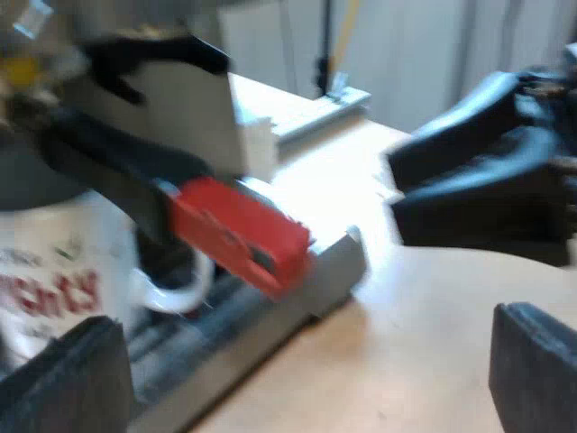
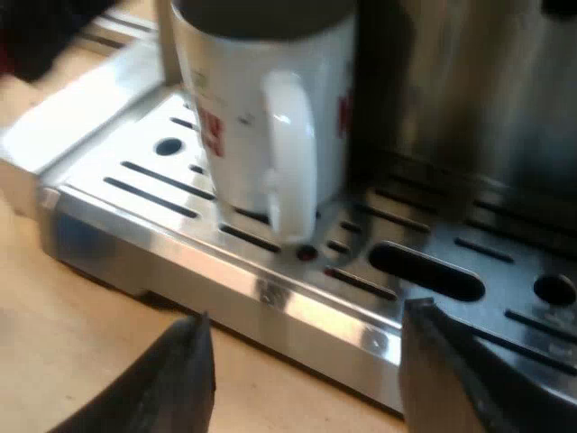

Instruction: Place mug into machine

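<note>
Mug (image 2: 261, 117) stands upright on the drip tray (image 2: 135, 194) of the machine (image 2: 487, 90), handle turned toward the right gripper (image 2: 305, 316). That gripper hangs just off the tray's front edge w/ jaws spread wide, nothing btwn them, clear of the mug. Its fingers (image 2: 180, 379) are matte black, blunt wedges.

Right wrist view gives the tray top:
- brushed metal w/ long dark slots, a few round holes and one bigger oval cutout
- small red dot near the mug's base
- shiny steel machine front behind the mug

Mug is white, glazed, a plain cylinder w/ a thick loop handle and red print on its sides. A dark shape sits at its top edge; can't tell what it is.

Left wrist view adds what the other lacks. The holder (image 1: 153, 194) sits at the machine's front, above the mug. Its dark handle runs out to a boxy red end that reaches over the tray's edge. The machine's pale wall is above it, and the mug's handle peeks out beneath the red end.

Left gripper (image 1: 302, 361) is near the tray's edge, jaws wide apart, holding nothing. The right gripper shows here as a black shape over the table (image 1: 406, 361), apart from the tray. Table is light wood, smooth.
</note>
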Robot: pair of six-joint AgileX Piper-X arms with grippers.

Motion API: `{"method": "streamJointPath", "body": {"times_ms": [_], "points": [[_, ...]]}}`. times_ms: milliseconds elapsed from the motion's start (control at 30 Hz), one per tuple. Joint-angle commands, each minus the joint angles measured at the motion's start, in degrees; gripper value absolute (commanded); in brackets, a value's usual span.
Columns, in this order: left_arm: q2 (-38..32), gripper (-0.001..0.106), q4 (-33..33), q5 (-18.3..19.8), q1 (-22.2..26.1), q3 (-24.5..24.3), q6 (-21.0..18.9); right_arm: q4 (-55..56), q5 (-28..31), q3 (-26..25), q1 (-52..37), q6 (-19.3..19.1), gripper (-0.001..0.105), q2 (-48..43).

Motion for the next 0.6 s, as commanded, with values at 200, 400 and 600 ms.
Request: {"method": "streamJointPath", "body": {"times_ms": [200,400,600], "points": [[0.07,0.081,7.84,-6.94,-0.12,-8.97,-0.68,2.42,0.33,-0.23,2.88,-0.62,0.034,-7.21],[-0.16,0.081,12.06,-9.74,-0.12,-16.0,1.67,2.97,0.33,-0.4,4.98,-5.07,0.006,-10.57],[-0.18,0.081,12.06,-9.74,-0.12,-19.54,1.8,2.97,0.68,-5.91,5.04,-4.98,0.0,-9.28]]}}
